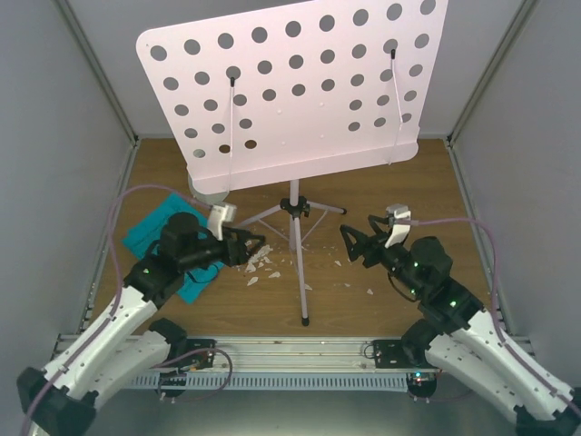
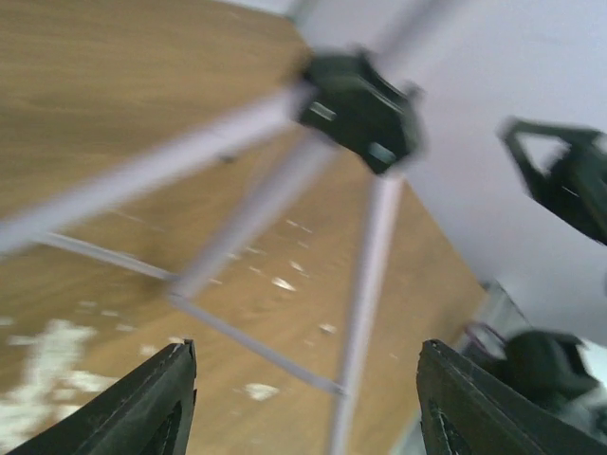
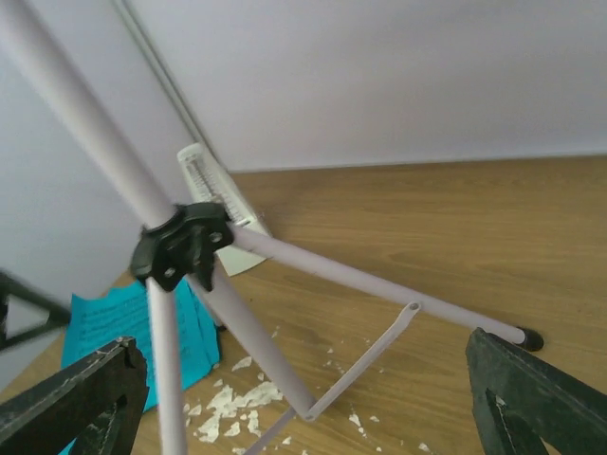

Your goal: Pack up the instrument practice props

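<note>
Entry, for you at the controls. Landmark: the music stand (image 1: 290,91).

- The stand is upright on its 3 legs on the wooden table (image 1: 399,182), with the perforated pink-white desk tilted back and 2 thin wire page holders lying against it. The black hub (image 3: 180,242) joins the legs low on the post.
- Sheet-music pages (image 1: 150,232): cyan, flat on the table, left of the stand's hub and partly under the left arm.
- Metronome (image 3: 213,194): small, white, upright, behind and left of the hub. You see it best in the right wrist view.
- White crumbs (image 1: 259,265): scattered around the stand's front leg, mostly on its left.
- Left gripper (image 1: 254,245): raised, just left of the front leg, over the crumbs and pointed at the stand. Its wrist view is blurred, yet it shows you both fingers (image 2: 142,398) apart with nothing between them, the stand's legs beyond.
- Right gripper (image 1: 356,238): right of the hub, near it but apart, pointed at the stand. Fingers (image 3: 531,389) wide apart and holding nothing.
- Neither gripper touches the stand.
</note>
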`<state>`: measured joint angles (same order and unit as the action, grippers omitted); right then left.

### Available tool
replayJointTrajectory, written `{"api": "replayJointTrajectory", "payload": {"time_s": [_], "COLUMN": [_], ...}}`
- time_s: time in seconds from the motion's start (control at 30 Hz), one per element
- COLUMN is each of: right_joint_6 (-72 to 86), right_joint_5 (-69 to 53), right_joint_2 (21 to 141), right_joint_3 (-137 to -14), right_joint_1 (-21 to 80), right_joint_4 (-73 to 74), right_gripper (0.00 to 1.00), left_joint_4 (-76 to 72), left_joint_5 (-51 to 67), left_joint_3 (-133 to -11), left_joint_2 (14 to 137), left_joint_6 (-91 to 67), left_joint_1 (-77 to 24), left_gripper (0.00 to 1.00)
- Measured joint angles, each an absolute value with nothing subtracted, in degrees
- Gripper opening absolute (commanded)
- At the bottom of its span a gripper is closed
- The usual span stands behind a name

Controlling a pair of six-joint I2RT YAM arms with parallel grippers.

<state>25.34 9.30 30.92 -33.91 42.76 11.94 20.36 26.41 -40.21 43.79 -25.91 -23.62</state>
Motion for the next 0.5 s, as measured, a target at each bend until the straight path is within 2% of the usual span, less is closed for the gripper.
{"api": "replayJointTrajectory", "payload": {"time_s": [0.13, 0.27, 0.5], "right_joint_6": [28.86, 31.66, 32.93], "right_joint_5": [-5.63, -17.12, -25.56], "right_joint_2": [33.71, 37.52, 40.99], "right_joint_3": [-31.7, -30.0, -30.02], "right_joint_1": [31.05, 23.81, 20.88], "right_joint_4": [6.94, 2.02, -2.31], "right_gripper": [0.85, 0.83, 0.78], "left_joint_4": [15.05, 8.6, 1.78], "left_joint_5": [21.45, 14.7, 3.88], "left_joint_3": [-38.76, -38.72, -39.03], "left_joint_2": [45.43, 48.66, 58.06], "left_joint_6": [-30.22, -32.84, -34.11], "left_joint_1": [-37.54, -47.94, -55.37], "left_gripper": [0.64, 0.65, 0.64]}}
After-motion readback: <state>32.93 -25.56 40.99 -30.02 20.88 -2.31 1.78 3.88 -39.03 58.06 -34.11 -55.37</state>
